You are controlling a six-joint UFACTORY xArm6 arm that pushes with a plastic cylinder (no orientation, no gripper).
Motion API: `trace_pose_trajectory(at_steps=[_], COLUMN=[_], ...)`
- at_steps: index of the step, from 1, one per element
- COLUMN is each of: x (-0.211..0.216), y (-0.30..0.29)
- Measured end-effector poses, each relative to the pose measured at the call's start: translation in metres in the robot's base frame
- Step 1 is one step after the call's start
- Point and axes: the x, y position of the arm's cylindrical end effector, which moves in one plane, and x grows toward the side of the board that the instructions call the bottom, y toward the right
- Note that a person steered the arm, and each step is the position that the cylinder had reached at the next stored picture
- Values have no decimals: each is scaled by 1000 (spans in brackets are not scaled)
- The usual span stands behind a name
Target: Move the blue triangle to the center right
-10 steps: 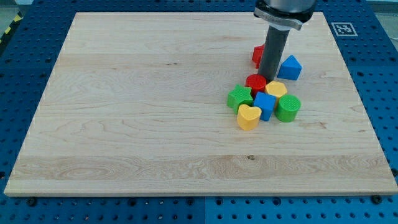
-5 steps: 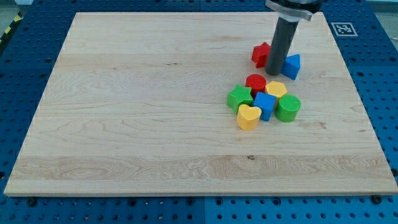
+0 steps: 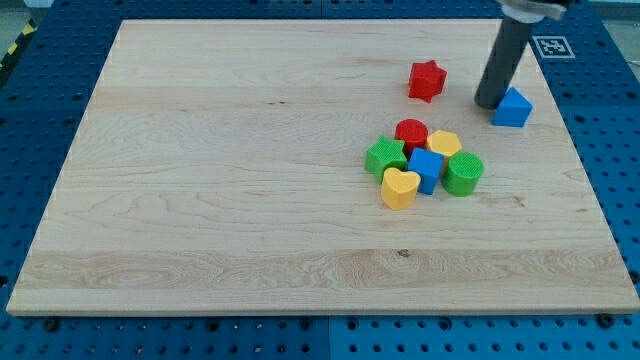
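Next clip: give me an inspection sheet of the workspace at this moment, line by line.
Surface: wooden board on blue perforated table.
Job's things: blue triangle near the board's right edge, upper half.
Clutter: red star alone; cluster of red cylinder, yellow block, green block, blue block, green cylinder, yellow heart.
Gripper: none; my tip touches the triangle's left side.
Cables: nothing seen.
Surroundings: marker tag at the view's top right.
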Motion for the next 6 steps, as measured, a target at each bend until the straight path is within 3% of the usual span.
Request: trace_pose_trajectory(at_steps=[2, 4, 6], x=[30, 30, 88], y=[27, 68, 65])
